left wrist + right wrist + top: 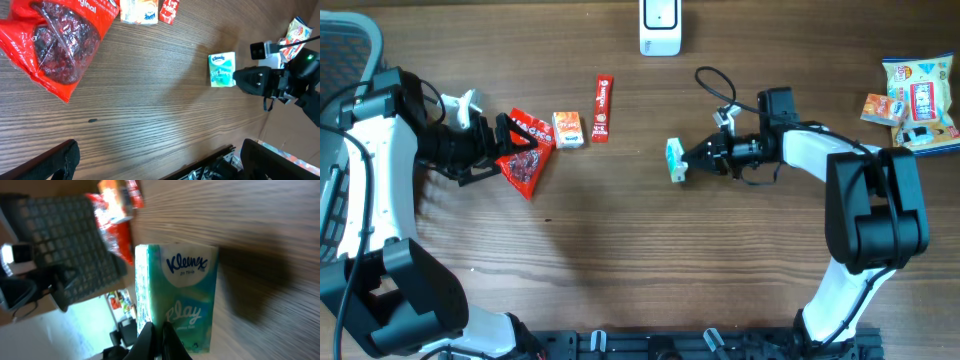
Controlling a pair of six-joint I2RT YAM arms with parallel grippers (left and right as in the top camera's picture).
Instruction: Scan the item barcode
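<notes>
Two-finger left gripper [492, 150]: 9 o'clock, jaws wide apart, empty.
Red bag [525, 152]: just at its 3 o'clock side.
White device [660, 27]: 12 o'clock table edge.
Tissue pack [675, 160]: near centre.
Right gripper [688, 158]: clamped on tissue pack.

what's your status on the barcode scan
Left gripper open, empty, beside red snack bag. Right gripper shut on Kleenex pack. Nothing between pack and white device at far edge.
</notes>
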